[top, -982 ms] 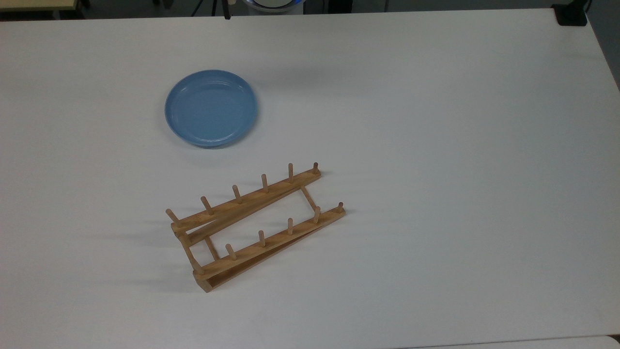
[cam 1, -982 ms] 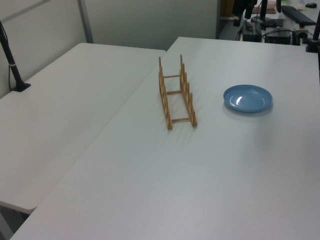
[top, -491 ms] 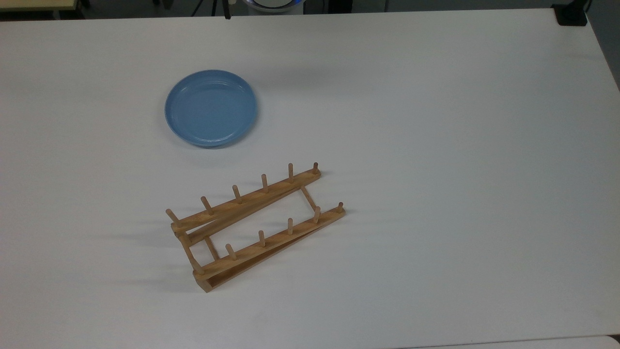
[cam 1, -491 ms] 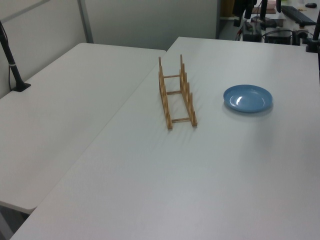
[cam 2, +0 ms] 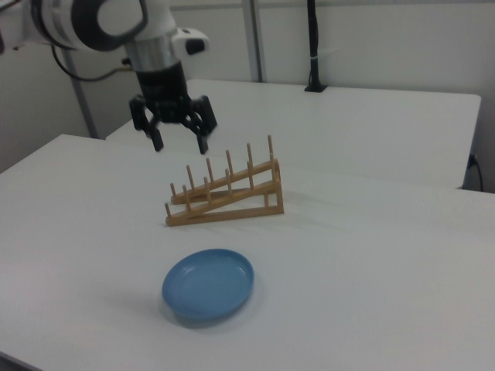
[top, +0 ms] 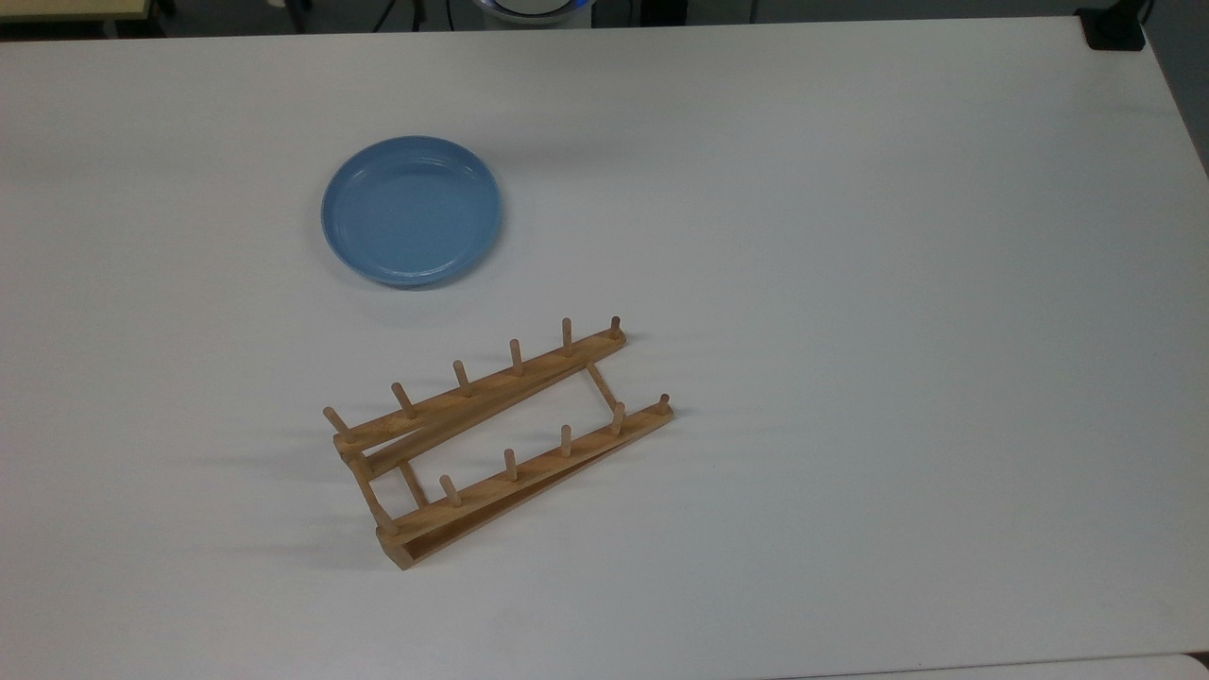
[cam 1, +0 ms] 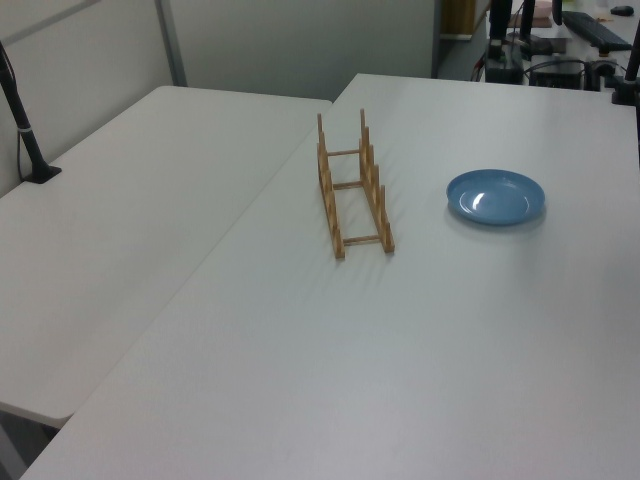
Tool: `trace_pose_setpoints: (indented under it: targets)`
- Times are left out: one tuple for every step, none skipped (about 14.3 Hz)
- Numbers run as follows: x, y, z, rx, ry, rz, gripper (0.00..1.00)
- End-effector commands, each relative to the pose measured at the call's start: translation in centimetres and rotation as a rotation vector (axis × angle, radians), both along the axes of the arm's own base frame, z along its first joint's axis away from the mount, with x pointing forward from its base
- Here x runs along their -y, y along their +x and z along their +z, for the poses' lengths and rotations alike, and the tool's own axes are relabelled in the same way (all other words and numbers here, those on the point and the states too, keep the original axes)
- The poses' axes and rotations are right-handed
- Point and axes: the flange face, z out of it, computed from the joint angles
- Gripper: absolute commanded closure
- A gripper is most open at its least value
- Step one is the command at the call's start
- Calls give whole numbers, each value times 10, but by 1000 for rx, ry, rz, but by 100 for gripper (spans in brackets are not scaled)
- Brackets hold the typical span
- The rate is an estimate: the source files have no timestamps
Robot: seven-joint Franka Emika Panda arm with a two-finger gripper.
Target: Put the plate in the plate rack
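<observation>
The plate (top: 411,210) lies flat on the table (top: 850,283), toward the far edge in the top view, well apart from the rack (top: 501,444) nearer the middle. The gripper (cam 2: 177,141) is seen in the right view raised above the table, jaws spread and empty. The plate is judged stiff, light and smooth; its raised rim should be pinched.

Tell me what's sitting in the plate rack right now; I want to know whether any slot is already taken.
Nothing. The plate rack shows bare pegs and open gaps in all three views. The plate lies flat on the white table, apart from it. The table surface beneath the rails is bare.
</observation>
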Motion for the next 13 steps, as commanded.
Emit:
trace_pose_setpoints:
  targets:
    - [28, 5, -61, -93, -60, 53, 0]
    - [36, 11, -77, -76, -69, 34, 0]
    - [49, 14, -93, -56, -73, 11, 0]
    - [63, 13, -109, -47, -75, -4, 0]
    - [76, 12, -129, -45, -75, -15, 0]
    - [88, 12, -146, -37, -77, -28, 0]
    - [94, 15, -162, -34, -80, -17, 0]
    - [95, 19, -179, -35, -81, -9, 0]
    - [99, 23, -195, -44, -80, -11, 0]
    - [104, 25, -213, -59, -79, -15, 0]
    - [111, 26, -229, -67, -78, -23, 1]
    - [115, 28, -245, -70, -77, -29, 1]
    - [118, 30, -256, -71, -77, -39, 1]
